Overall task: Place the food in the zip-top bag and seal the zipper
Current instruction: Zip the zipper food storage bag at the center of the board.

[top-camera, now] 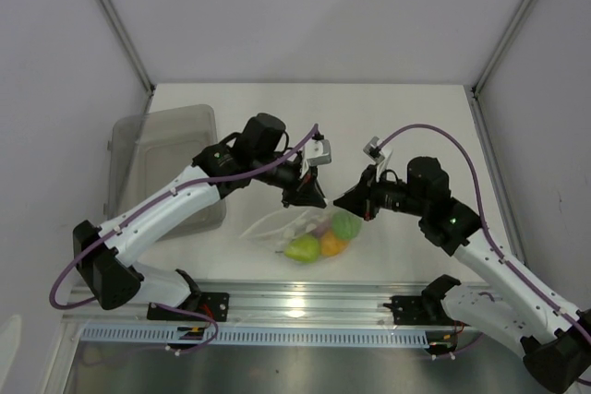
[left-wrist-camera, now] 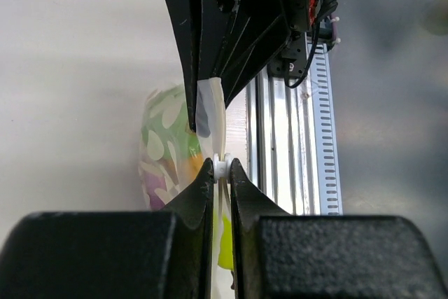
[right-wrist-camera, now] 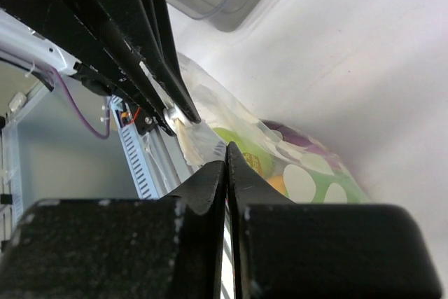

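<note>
The clear zip-top bag (top-camera: 294,228) hangs between my two grippers with the food inside. In the top view I see the round green fruit (top-camera: 346,224), the yellow-green pear (top-camera: 301,248), the orange fruit (top-camera: 333,244) and a bit of the purple eggplant (top-camera: 321,227). My left gripper (top-camera: 309,197) is shut on a small white piece of the zipper (left-wrist-camera: 222,166) at the bag's mouth edge. My right gripper (top-camera: 355,201) is shut on the bag's edge (right-wrist-camera: 203,141) close beside it. The food shows through the bag in the left wrist view (left-wrist-camera: 168,145) and in the right wrist view (right-wrist-camera: 301,173).
A translucent grey bin (top-camera: 162,159) stands at the left of the table, behind the left arm. The aluminium rail (top-camera: 305,302) with the arm bases runs along the near edge. White walls enclose the table at the back and sides.
</note>
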Action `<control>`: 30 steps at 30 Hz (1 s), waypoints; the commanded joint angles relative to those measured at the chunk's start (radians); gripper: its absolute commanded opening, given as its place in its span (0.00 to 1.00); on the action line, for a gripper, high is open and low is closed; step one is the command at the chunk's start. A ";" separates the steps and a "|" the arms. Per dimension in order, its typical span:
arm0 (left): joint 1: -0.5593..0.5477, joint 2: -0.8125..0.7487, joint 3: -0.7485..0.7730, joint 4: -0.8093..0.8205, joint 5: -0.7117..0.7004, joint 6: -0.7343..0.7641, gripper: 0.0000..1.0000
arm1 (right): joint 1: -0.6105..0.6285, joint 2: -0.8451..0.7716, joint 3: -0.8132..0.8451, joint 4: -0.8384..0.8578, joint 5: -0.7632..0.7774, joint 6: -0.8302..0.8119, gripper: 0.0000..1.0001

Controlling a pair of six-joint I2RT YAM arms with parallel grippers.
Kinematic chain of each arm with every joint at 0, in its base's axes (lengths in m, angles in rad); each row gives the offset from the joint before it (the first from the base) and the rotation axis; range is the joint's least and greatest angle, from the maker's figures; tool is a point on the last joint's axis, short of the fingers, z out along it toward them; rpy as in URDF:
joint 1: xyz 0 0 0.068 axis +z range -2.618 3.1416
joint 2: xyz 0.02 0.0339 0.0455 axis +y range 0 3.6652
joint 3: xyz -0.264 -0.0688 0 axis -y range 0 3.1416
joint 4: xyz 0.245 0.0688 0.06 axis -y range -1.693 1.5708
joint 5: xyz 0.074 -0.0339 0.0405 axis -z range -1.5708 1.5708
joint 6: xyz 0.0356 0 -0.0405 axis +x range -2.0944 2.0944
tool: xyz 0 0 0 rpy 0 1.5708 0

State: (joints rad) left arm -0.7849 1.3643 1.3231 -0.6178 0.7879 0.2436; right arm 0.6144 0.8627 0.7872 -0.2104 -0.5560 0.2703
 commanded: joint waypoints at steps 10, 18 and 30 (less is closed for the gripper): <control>0.018 -0.042 -0.016 -0.010 0.019 -0.020 0.01 | -0.038 -0.048 0.006 0.034 0.054 0.033 0.00; 0.026 -0.065 -0.042 -0.007 0.007 -0.023 0.01 | -0.051 -0.050 0.000 0.029 0.077 0.052 0.00; 0.042 -0.082 -0.061 -0.005 0.002 -0.027 0.01 | -0.068 -0.080 0.007 -0.018 0.140 0.087 0.00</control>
State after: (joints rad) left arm -0.7547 1.3186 1.2716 -0.6044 0.7792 0.2352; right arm 0.5632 0.8074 0.7853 -0.2340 -0.4870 0.3424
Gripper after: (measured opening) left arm 0.093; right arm 0.005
